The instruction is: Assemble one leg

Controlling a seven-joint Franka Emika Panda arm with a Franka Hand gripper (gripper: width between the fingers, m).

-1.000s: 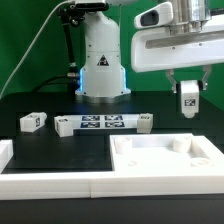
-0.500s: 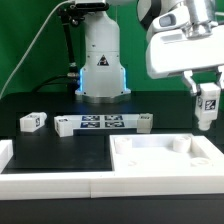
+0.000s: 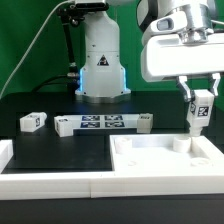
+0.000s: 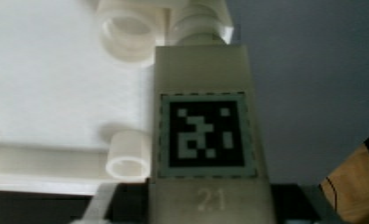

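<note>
My gripper (image 3: pixel 198 97) is shut on the leg (image 3: pixel 197 113), a small white post with a black-and-white tag, held upright at the exterior view's right. Its lower end hangs beside a raised socket (image 3: pixel 183 146) in the far right corner of the large white panel (image 3: pixel 150 165). In the wrist view the leg (image 4: pixel 206 120) fills the middle, tag facing the camera, its tip over the panel (image 4: pixel 48 90) near round pegs (image 4: pixel 128 30). A second leg (image 3: pixel 32 121) lies on the table at the exterior view's left.
The marker board (image 3: pixel 103 124) lies on the black table behind the panel. The robot's white base (image 3: pixel 101 60) stands behind it. A white rim piece (image 3: pixel 5 152) sits at the left edge.
My gripper has moved toward the exterior view's right and then down with the leg, bringing its lower end close over the panel's far right corner.
</note>
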